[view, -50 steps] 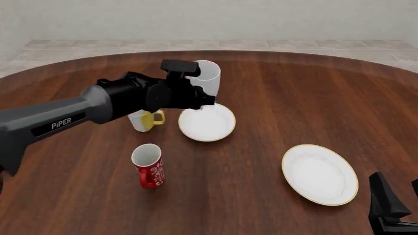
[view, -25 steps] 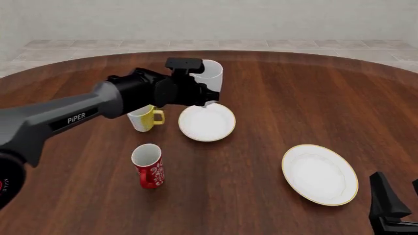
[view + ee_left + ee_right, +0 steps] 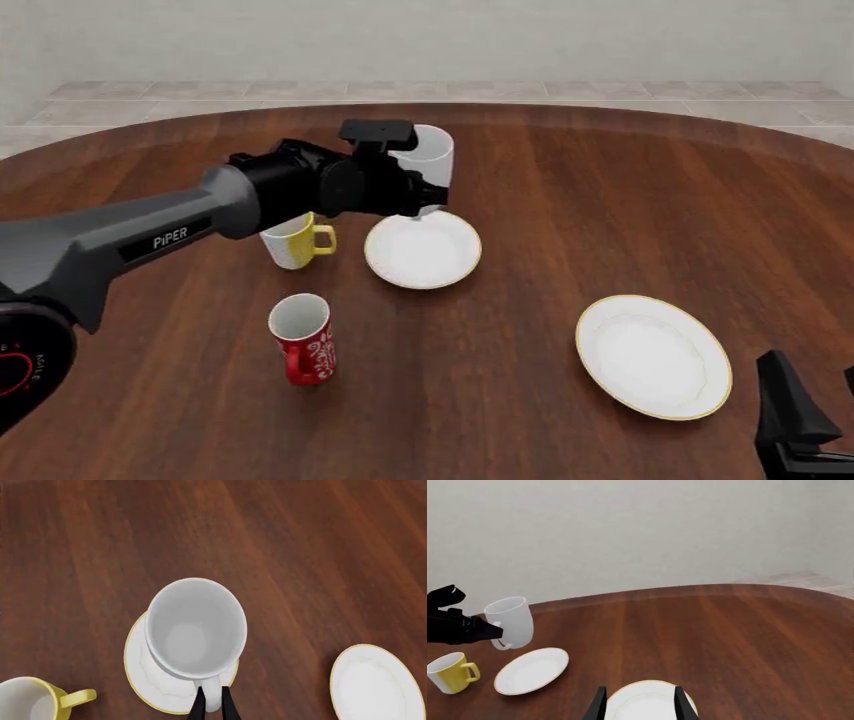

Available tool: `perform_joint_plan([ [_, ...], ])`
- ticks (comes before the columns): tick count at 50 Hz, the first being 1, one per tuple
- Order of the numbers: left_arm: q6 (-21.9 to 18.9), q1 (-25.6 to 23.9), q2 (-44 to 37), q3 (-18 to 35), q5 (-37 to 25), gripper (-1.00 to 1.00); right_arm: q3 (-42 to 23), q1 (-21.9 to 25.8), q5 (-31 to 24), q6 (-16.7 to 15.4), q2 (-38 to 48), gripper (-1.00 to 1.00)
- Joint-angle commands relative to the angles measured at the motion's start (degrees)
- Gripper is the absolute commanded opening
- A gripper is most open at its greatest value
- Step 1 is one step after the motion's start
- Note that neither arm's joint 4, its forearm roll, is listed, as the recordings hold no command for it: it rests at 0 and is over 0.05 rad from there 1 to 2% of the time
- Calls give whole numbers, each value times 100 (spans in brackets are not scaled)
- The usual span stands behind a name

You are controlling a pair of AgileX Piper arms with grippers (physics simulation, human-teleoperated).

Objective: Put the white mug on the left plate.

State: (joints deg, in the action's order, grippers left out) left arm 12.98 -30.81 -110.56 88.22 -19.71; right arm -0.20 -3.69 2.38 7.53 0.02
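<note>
Mug hanging above plate

Left gripper [image 3: 213, 706] is pinching the white mug [image 3: 427, 158] by its handle, holding it upright in the air above the left plate [image 3: 423, 252]. Only the right wrist view is showing that gap. Its plain white interior is appearing solely in the left wrist view. Right gripper [image 3: 638, 703] is standing spread, grasping nothing.

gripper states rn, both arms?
Left tool: shut on the white mug's handle, mug held above the plate.
Right tool: open, empty.
</note>
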Motion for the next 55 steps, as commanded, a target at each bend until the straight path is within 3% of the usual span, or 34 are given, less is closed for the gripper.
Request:
perform_joint_plan([
  [1, -8, 1, 145, -54, -37, -100, -6, 26, -34, -107, 0, 100],
  [25, -3, -21, 122, -48, -27, -100, -7, 20, -53, -113, 0, 100],
  [43, 256, -57, -438, 434, -5, -100, -6, 46, -63, -91, 0, 100],
  [55, 285, -9, -534, 445, 35, -100, -6, 48, -62, -84, 0, 100],
])
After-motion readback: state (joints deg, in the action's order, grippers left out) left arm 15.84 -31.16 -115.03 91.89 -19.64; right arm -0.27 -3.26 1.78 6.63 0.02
